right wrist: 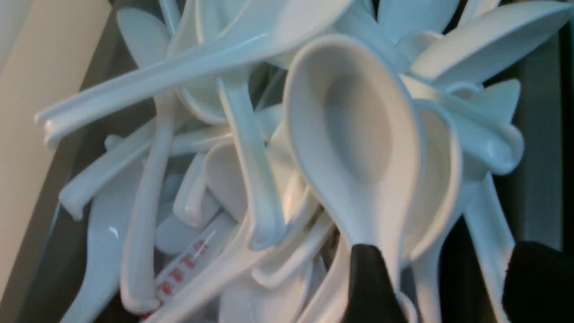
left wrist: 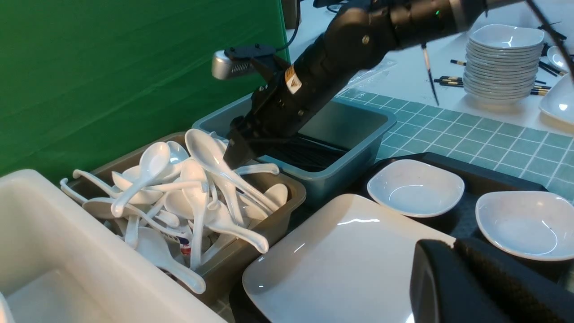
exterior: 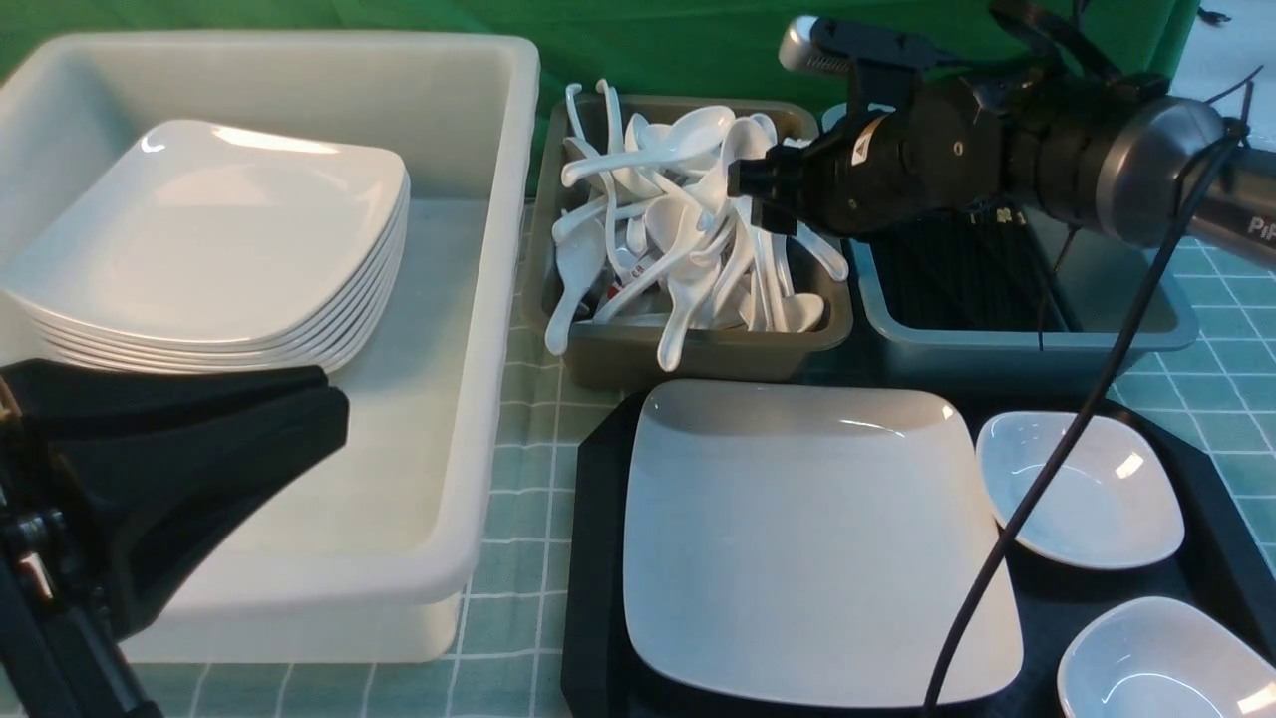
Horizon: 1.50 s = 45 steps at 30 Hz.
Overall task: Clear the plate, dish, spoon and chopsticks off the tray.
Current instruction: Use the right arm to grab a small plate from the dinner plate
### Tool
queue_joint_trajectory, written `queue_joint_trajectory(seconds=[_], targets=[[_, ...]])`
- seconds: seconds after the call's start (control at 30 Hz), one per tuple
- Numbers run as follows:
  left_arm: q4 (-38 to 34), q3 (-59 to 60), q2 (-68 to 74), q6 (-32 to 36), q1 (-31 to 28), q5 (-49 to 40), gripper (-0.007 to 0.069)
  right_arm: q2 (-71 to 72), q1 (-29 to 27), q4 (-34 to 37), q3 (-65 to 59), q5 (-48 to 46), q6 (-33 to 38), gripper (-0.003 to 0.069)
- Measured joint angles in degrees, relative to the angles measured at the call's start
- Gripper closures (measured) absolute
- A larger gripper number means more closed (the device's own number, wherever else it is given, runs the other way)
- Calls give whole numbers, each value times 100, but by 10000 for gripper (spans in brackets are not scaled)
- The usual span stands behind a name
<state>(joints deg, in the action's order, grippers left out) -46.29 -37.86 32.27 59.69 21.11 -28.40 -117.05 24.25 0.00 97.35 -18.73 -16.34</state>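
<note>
Directly beneath the right gripper [exterior: 763, 194], atop the heap in the olive-grey bin [exterior: 698, 354]: the spoon [right wrist: 354, 130], bowl up, handle end toward the fingers [right wrist: 370, 287], bowl end away, long axis in line with the reach. Handle just beside one finger, well apart from the other; spread wide, then, and pinching nothing. Not yet delivered, so off the tray [exterior: 593, 558]. Calls only for a straight lift clear of the tangled handles.

At the near end of the white tub [exterior: 498, 299], the left gripper [exterior: 324, 391], pressed together and empty. To its right, flat on the tray's left half, the plate [exterior: 817, 538]; nearer this arm than the other, so probably its job. Beside the plate, on the tray's right half, a small dish [exterior: 1082, 489] and, nearer, a second dish [exterior: 1161, 658], apart from each other, both empty.

Inside the tub, toward its far left, a stack of square plates [exterior: 209, 239]. Inside the blue-grey bin [exterior: 1017, 344], black chopsticks [exterior: 957, 274], a whole layer, lying front to back. No sticks or spoon seen on the tray.
</note>
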Motion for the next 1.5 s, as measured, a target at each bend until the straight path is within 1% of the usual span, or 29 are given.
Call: queue_joint_trajectory(seconds=[0.07,0.13,0.17,0.2,0.23,0.27,0.33,0.4,0.43,0.5,0.53,0.6,0.67,0.7,0.73,0.77,0.83,0.87,0.9,0.97,1.07,1.17,1.37,1.47,1.5], targets=[[0,0,0,-20,0,-5,607,362,0,0,0,-515,393,273],[2,0,0,-77,0,-26,607,892,14,0,5,-1261,1017,338],[7,0,0,-88,0,-24,607,943,19,0,4,-1438,1141,354],[20,0,16,-147,0,-91,607,1334,60,-54,4,-2197,1504,425],[20,0,17,-148,0,-102,607,1380,72,-54,4,-2295,1583,434],[26,0,51,-156,0,-195,607,1683,124,-140,-11,-2925,1742,492],[37,0,136,-161,0,-379,607,2082,220,-388,-208,-3587,1818,552],[66,0,270,-171,0,-626,607,2505,329,-681,-756,-4115,1701,578],[66,0,309,-171,0,-691,607,2659,367,-726,-939,-4272,1634,579],[66,0,369,-171,0,-774,607,3033,501,-826,-1642,-4570,1419,565],[66,0,370,-171,0,-774,607,3214,595,-860,-2035,-4569,1298,545],[66,0,370,-166,0,-759,607,3512,837,-856,-2751,-4562,1090,487],[66,0,370,-166,0,-744,607,3674,1047,-849,-3462,-4497,972,412],[66,0,370,-166,0,-737,607,3735,1192,-848,-3908,-4312,879,337],[66,0,370,-166,0,-732,607,3750,1235,-848,-4047,-4275,862,326],[66,0,370,-166,0,-733,607,3762,1344,-843,-4444,-4017,754,263],[66,0,370,-166,0,-726,607,3757,1422,-834,-4903,-3517,627,186],[66,0,370,-166,0,-726,607,3748,1429,-850,-5097,-3354,556,167],[72,0,370,-172,0,-726,607,3687,1422,-999,-5443,-2854,344,132],[71,0,370,-172,0,-726,607,3609,1372,-1315,-5735,-2417,23,124],[83,0,370,-172,0,-726,607,3509,1213,-1502,-5869,-2033,-166,132],[89,0,370,-172,0,-726,607,3336,1062,-1586,-5885,-1787,-241,150],[89,0,370,-172,0,-731,607,2867,840,-1630,-5885,-1669,-155,160],[89,0,370,-172,0,-731,607,2735,821,-1633,-5850,-1674,9,195],[89,0,370,-172,0,-731,607,2705,821,-1596,-5827,-1683,70,230]])
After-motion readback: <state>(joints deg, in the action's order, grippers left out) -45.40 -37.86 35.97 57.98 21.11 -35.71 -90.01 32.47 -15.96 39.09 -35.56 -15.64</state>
